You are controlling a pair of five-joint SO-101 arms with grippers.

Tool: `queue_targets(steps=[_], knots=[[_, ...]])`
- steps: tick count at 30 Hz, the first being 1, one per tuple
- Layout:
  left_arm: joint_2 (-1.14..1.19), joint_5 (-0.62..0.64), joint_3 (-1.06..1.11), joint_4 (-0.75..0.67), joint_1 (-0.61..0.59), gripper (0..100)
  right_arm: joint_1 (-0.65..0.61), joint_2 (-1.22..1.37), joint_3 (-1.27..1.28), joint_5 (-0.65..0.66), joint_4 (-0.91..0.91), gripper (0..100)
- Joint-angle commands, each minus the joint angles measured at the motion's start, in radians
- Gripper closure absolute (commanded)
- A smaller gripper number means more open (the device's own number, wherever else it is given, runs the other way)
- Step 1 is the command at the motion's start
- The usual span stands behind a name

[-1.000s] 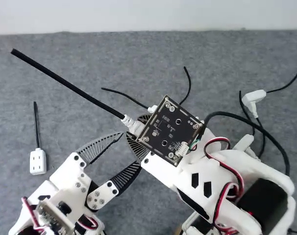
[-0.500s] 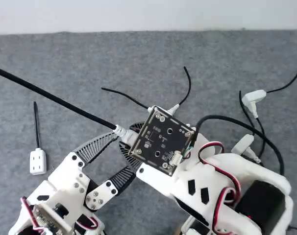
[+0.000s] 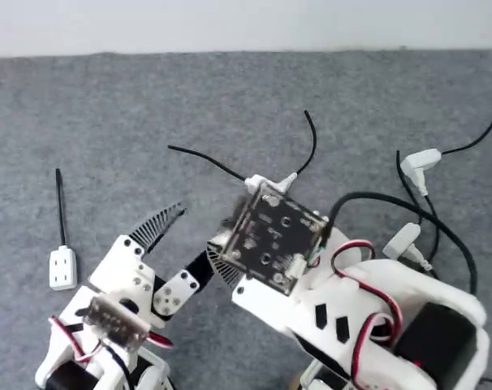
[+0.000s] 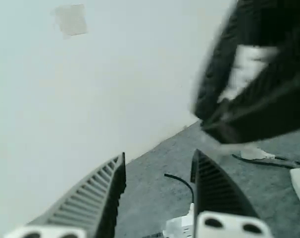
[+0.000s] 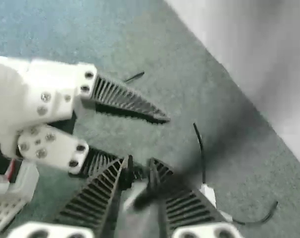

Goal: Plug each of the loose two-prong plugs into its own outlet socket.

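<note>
My right gripper (image 5: 139, 161) is shut on a blurred whitish plug (image 5: 134, 197), high over the carpet under its wrist board (image 3: 274, 231). My left gripper (image 3: 196, 234) stands open and empty just beside it, held about level toward the wall, with its fingers (image 4: 108, 193) apart. A white outlet socket (image 3: 62, 268) with a short black cord lies at the far left. Loose white plugs (image 3: 270, 180) on thin black wires lie behind the right wrist, at the right (image 3: 420, 162), and beside the right arm (image 3: 404, 240).
Grey carpet covers the table up to a pale wall at the back. The right arm's black cable (image 3: 441, 227) loops over its white body at the lower right. Open carpet lies between the outlet and the left arm.
The long thick black cable in the right gripper swung left and is now lost in blur. The right wrist shifted slightly. The left arm has sunk slightly and tilted its gripper to about level.
</note>
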Motion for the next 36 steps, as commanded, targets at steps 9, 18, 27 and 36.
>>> queue_targets(steps=[9, 18, 27, 36], knots=[[0.005, -0.002, -0.004, -0.009, -0.011, 79, -0.005, -0.018, -0.028, 0.041, 0.041, 98.8], [0.006, -0.002, 0.05, -0.061, -0.137, 79, 0.206, 0.007, 0.02, -0.092, 0.001, 98.3], [0.012, 0.003, 0.196, -0.259, -0.365, 79, 0.381, 0.177, 0.358, -0.153, -0.174, 98.3], [0.006, 0.005, 0.377, -0.384, -0.394, 79, 0.383, 0.294, 0.591, -0.155, -0.4, 98.3]])
